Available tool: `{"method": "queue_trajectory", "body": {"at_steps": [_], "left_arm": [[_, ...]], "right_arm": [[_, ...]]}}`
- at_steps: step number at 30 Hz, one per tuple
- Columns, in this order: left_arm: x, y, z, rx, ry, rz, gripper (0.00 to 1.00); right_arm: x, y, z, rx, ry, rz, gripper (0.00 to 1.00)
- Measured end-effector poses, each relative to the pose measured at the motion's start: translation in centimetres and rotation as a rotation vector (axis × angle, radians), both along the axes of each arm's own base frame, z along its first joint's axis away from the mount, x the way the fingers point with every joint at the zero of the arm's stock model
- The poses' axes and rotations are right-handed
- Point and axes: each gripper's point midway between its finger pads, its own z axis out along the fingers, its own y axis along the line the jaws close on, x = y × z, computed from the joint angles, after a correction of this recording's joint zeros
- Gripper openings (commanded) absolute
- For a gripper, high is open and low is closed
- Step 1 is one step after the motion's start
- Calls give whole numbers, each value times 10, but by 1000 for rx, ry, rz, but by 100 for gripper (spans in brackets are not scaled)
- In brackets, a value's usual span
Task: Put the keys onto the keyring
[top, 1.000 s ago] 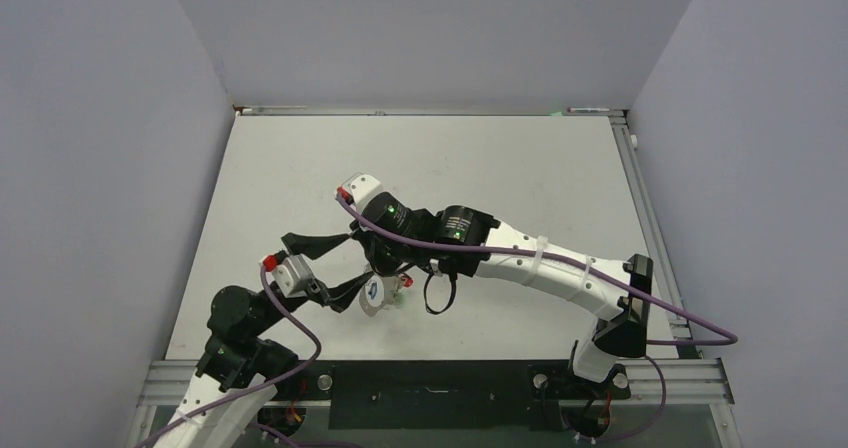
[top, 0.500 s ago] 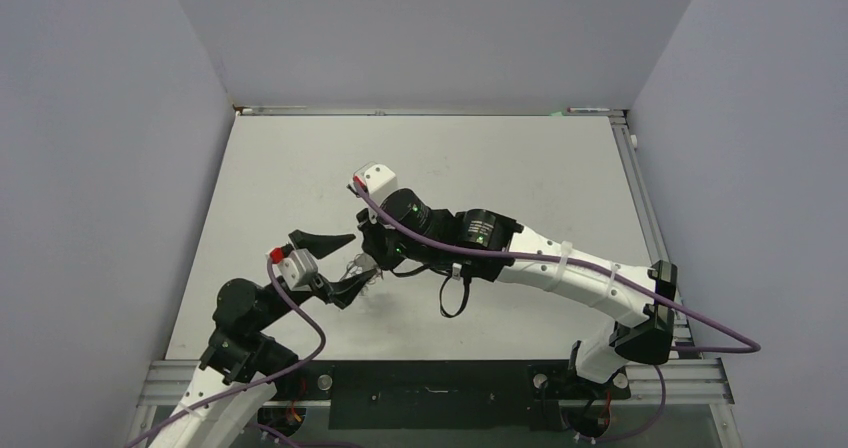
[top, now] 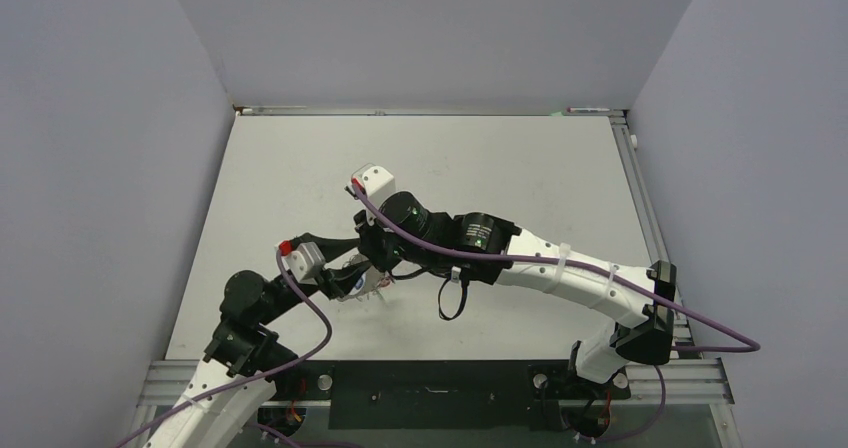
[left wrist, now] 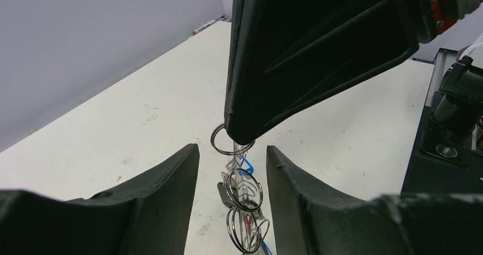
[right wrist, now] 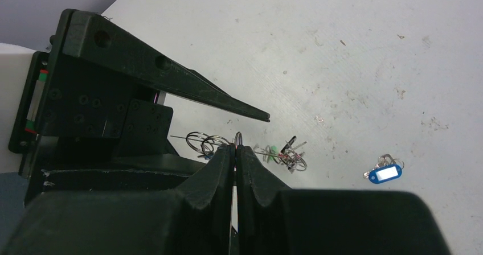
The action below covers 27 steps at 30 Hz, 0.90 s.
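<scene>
A thin silvery wire keyring (left wrist: pixel 224 143) is held above the white tabletop (left wrist: pixel 142 112), pinched at its top by the right gripper (right wrist: pixel 236 151), whose black fingers are pressed together on it. Below it, small silvery metal keys (right wrist: pixel 283 152) on split rings, with blue and green tags among them, are hung in a loose chain. The chain is flanked by the left gripper (left wrist: pixel 232 152), whose fingers are spread on either side without visible contact. A separate blue-tagged key (right wrist: pixel 383 173) is seen lying on the tabletop, well apart.
</scene>
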Motion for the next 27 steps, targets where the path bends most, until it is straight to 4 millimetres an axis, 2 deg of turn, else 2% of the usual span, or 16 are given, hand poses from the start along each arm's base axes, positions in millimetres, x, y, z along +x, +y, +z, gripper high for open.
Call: {"method": "queue_trajectory", "body": {"at_steps": [5,12,21,25,27], "left_arm": [[2,0,-1,4,2,6,36],[2,1,-1,6,0,10,43],[3,1,-1,4,3,11,29],[3,1,-1,4,4,11,28],[3,1,-1,4,4,11,31]], "right_arm": [[-1,-1,-4,-8,3,1,5],[-5,3,-3,1,3,10,5],[-5,3,-4,5,7,7,5],[-5,5,-2,15,3,6,5],[-4,5,-2,17,2,6,5]]}}
